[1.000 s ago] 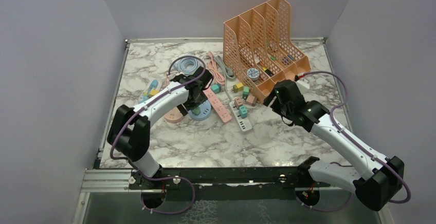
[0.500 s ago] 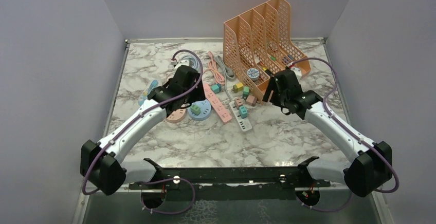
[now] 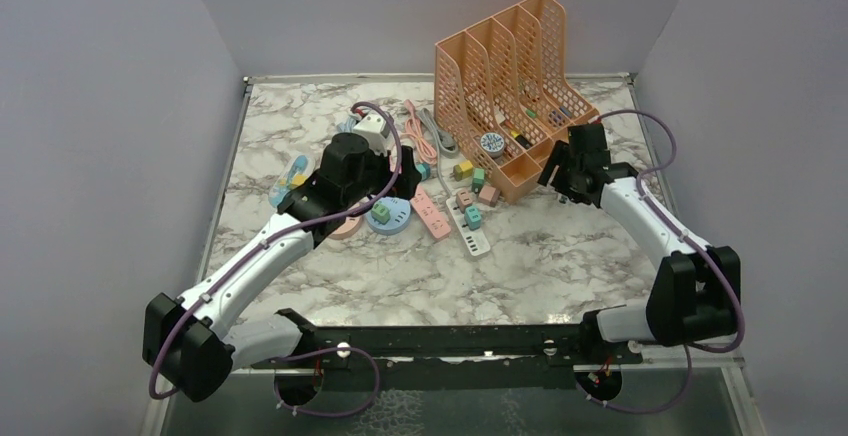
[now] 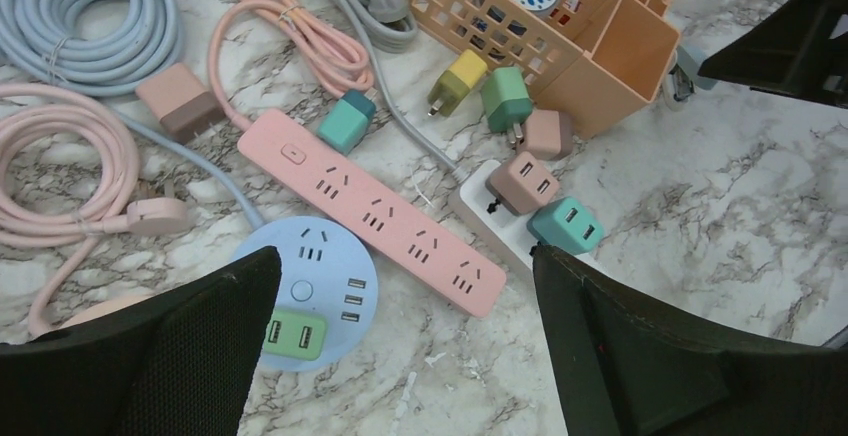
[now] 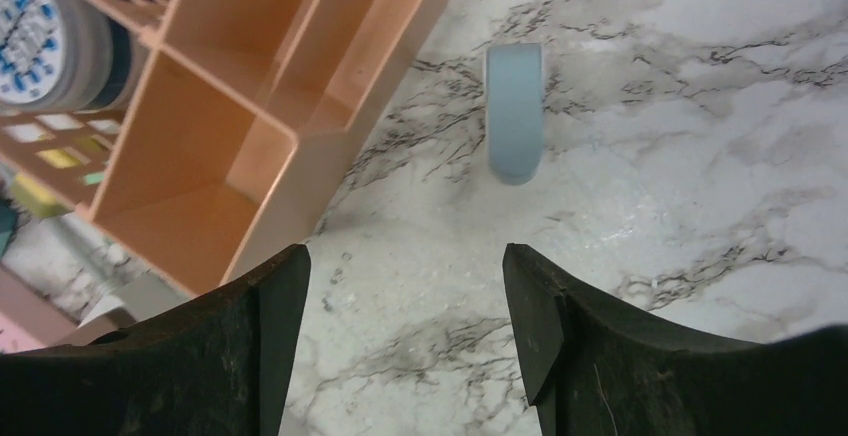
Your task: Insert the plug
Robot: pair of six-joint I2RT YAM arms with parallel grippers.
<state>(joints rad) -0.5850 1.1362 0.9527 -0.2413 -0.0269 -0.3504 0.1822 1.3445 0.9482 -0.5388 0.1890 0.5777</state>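
A green plug (image 4: 290, 334) sits in the round blue socket hub (image 4: 310, 271), which also shows in the top view (image 3: 392, 218). A pink power strip (image 4: 385, 211) lies beside the hub. A white strip (image 4: 480, 211) carries a brown-pink adapter (image 4: 522, 182) and a teal adapter (image 4: 566, 226). Loose teal (image 4: 347, 122), yellow (image 4: 455, 81), green (image 4: 506, 101) and pink (image 4: 548, 133) plugs lie near it. My left gripper (image 4: 405, 356) is open and empty, above the hub and pink strip. My right gripper (image 5: 405, 326) is open and empty over bare marble.
An orange file organizer (image 3: 510, 86) stands at the back right and shows close in the right wrist view (image 5: 230, 146). A light blue piece (image 5: 515, 106) lies on the marble beside it. Coiled blue (image 4: 90, 21) and pink (image 4: 50, 171) cables lie at the left.
My left gripper has lifted up and back from the blue hub, and the green plug stays in it. My right arm has dipped lower, at the organizer's right end.
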